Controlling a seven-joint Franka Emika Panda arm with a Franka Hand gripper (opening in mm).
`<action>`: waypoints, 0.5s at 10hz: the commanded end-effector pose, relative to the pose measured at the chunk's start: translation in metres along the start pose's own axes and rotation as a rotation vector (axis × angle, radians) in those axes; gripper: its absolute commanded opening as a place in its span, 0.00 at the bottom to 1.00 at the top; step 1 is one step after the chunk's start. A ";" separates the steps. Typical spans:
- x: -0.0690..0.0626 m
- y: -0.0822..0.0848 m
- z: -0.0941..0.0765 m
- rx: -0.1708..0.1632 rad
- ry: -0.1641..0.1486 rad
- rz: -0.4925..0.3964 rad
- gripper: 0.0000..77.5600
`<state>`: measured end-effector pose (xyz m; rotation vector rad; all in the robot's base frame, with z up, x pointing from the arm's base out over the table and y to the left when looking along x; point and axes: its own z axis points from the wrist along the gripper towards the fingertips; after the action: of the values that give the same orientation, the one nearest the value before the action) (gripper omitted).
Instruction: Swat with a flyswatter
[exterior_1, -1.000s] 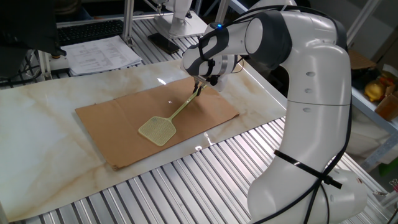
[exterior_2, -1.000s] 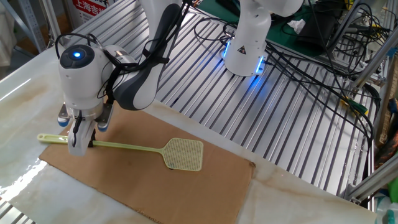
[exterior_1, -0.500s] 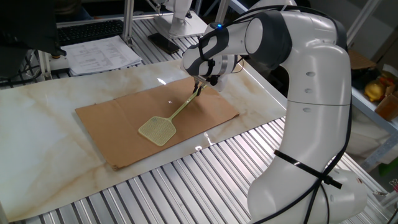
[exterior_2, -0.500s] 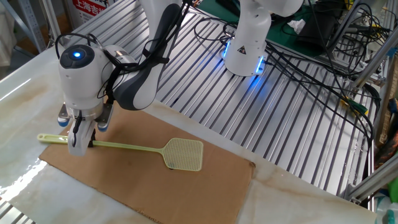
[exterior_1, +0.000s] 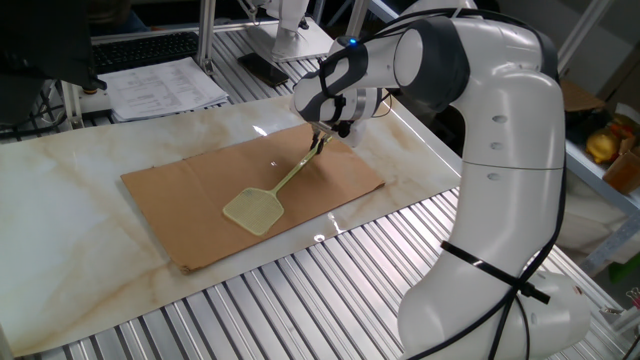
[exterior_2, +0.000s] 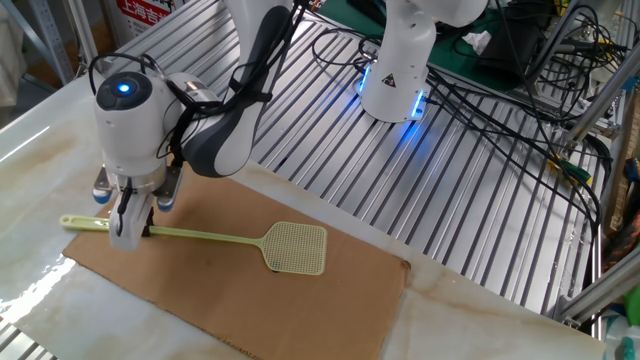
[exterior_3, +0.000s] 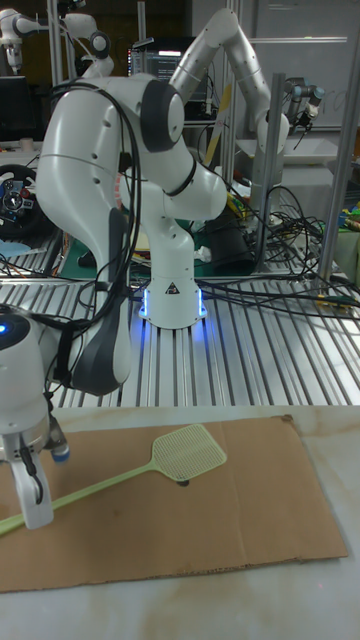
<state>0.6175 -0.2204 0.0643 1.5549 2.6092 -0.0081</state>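
The pale yellow-green flyswatter (exterior_1: 262, 201) (exterior_2: 240, 239) (exterior_3: 150, 464) lies along the brown cardboard sheet (exterior_1: 200, 215) (exterior_2: 300, 310) (exterior_3: 240, 510). Its mesh head (exterior_1: 251, 210) (exterior_2: 296, 248) (exterior_3: 189, 448) rests flat on the cardboard. My gripper (exterior_1: 320, 139) (exterior_2: 130, 228) (exterior_3: 33, 498) points down over the handle's far end and is shut on the thin handle. A short stub of handle (exterior_2: 82, 223) sticks out past the fingers.
The cardboard lies on a marbled tabletop (exterior_1: 60, 220). Ribbed metal slats (exterior_1: 300, 300) (exterior_2: 430, 180) border it. A stack of papers (exterior_1: 165, 85) lies at the back. The robot base (exterior_2: 398, 70) (exterior_3: 172, 290) with a blue light and loose cables (exterior_2: 560, 130) stand beyond the table.
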 end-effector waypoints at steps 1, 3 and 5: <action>0.013 0.005 -0.152 0.002 0.006 -0.339 0.01; 0.015 0.006 -0.158 0.002 0.006 -0.377 0.01; 0.020 0.008 -0.163 0.004 0.008 -0.391 0.01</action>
<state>0.6116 -0.2117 0.1133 1.3949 2.7057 -0.0172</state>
